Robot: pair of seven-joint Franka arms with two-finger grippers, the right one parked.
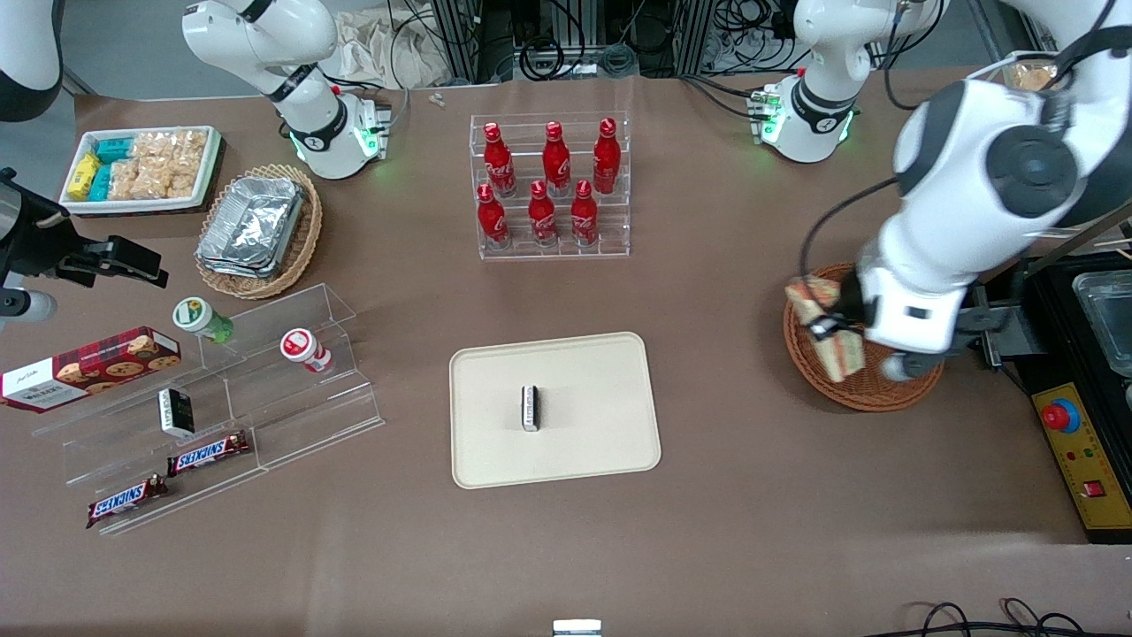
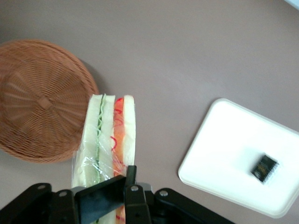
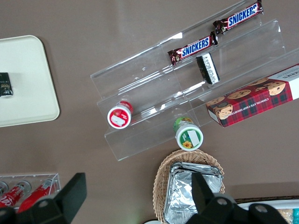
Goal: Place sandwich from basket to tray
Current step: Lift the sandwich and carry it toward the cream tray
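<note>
The sandwich point(image 2: 108, 140) is pinched between the fingers of the tool point(image 2: 125, 186) and held in the air above the basket point(image 1: 862, 389), at its rim. Nothing is seen in the basket. A small dark packet point(image 1: 530, 408) is carried on the tray point(image 1: 495, 451).

Tray point(image 3: 28, 93) w/ small dark packet point(image 3: 4, 85) — Snickers bars point(image 3: 194, 47) on clear stand point(image 3: 154, 88).

The left arm bends down over the surface, its tool point(image 1: 829, 326) clamped, wrist tilted toward nine o'clock.
</note>
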